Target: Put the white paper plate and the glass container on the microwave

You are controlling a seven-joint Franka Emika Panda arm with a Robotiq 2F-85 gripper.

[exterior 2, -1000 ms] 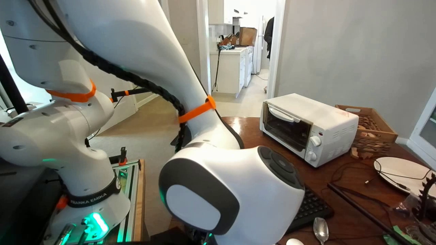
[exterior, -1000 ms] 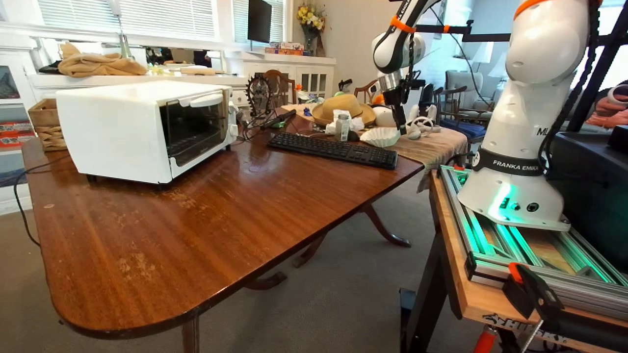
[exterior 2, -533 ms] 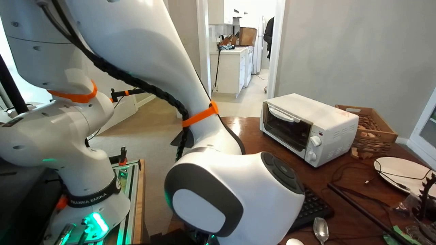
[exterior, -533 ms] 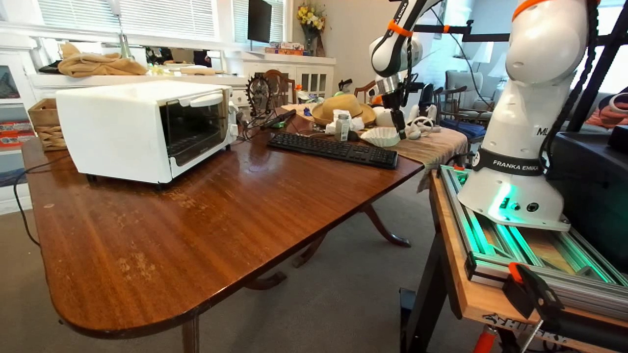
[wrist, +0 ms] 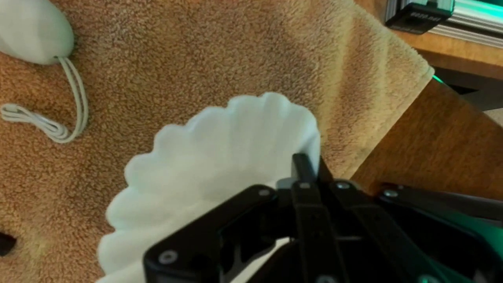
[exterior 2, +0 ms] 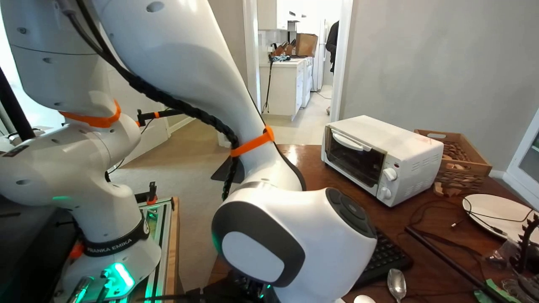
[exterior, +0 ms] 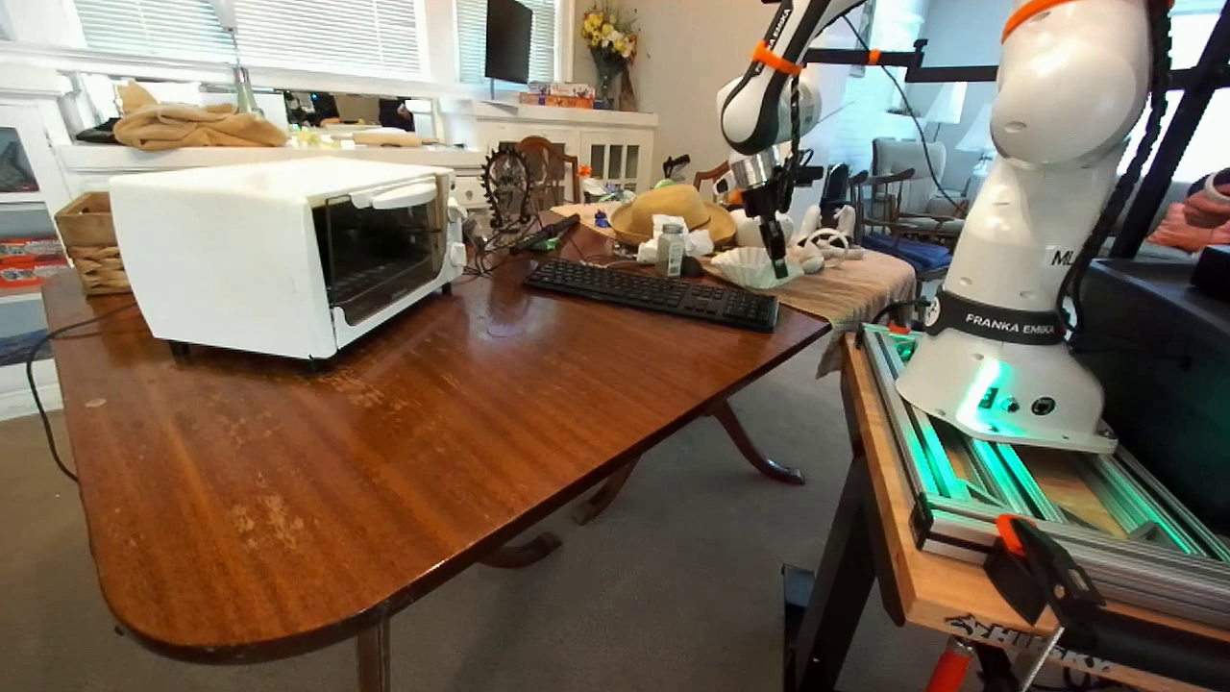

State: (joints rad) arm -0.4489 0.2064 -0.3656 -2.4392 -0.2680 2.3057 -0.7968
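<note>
"What has the gripper (wrist: 312, 166) got?"

"The fluted rim of the white paper plate (wrist: 220, 157), pinched between its nearly closed jaws, above the tan cloth (wrist: 188, 59). Whether plate and cloth touch, I can't tell."

"And the glass container (exterior: 671, 252)?"

"Upright in an exterior view, near the plate, just beside the keyboard (exterior: 653, 292)."

"The microwave (exterior: 226, 259)?"

"On the tabletop (exterior: 432, 432), well apart from both, a basket (exterior 2: 471, 170) just beside it."
</note>
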